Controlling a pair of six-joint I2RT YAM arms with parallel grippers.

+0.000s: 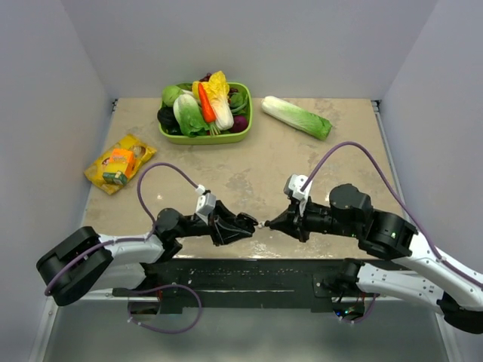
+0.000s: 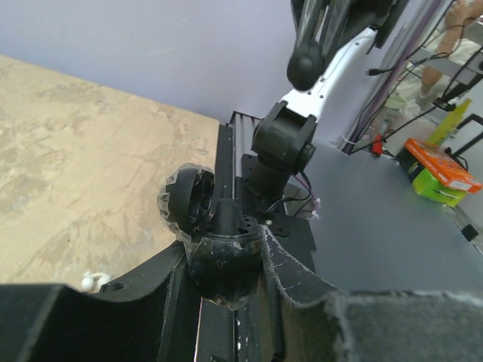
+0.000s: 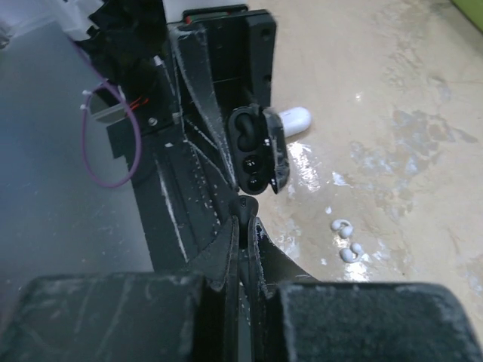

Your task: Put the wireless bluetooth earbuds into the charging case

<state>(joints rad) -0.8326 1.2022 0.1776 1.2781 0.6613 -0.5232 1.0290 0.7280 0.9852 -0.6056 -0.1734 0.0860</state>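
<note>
Earbuds, tiny glossy white beads, dot the mottled beige tabletop.

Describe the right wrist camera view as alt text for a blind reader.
An open black clamshell case with two hollows is clamped in the left gripper, just beyond the shut right gripper. To its right, small white earbuds and a white capsule lie on the tan table.

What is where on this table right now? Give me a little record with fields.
Left gripper: shut on an open black oval plastic case
Right gripper: shut, tip pointing at that case
Small white pill-shaped plastic case: lying on the tan table, held by nothing
Tiny white rounded plastic earbuds: loose on the table, in neither case
</note>
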